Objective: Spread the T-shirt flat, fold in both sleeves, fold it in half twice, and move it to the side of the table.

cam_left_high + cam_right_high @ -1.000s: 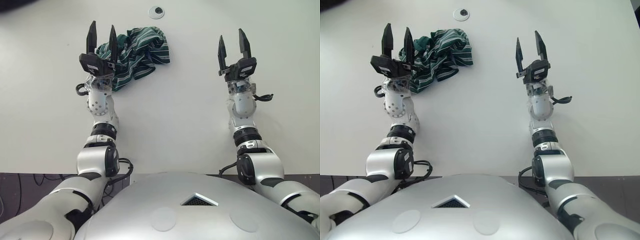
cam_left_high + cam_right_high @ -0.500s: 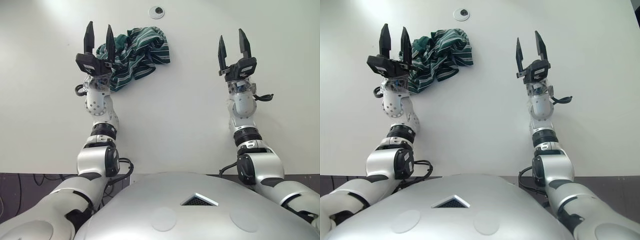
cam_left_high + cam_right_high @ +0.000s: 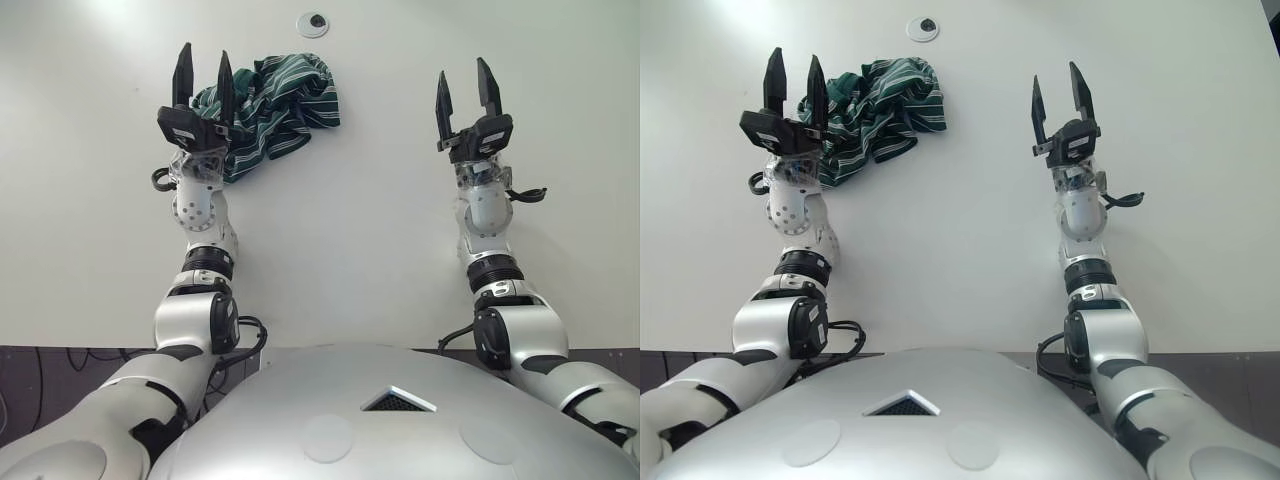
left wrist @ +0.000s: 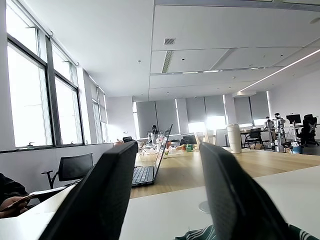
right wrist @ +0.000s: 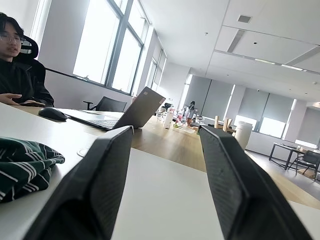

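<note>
- Shirt [image 3: 275, 105] crumpled in a heap on the table [image 3: 340, 260], far left, just beside the left gripper [image 3: 204, 72]; contact not clear; nothing spread yet.
- Left jaws apart and empty, raised by the heap; right gripper [image 3: 462, 82] likewise parted, empty, well apart from the cloth.
- Likely step: first hold for spreading.
- Lower the left onto an outer edge of the heap, not its middle, to pinch a single layer.
- Bring the right across to a second edge before pulling.
- Draw apart slowly toward the table's middle, away from the disc [image 3: 314, 22].
</note>
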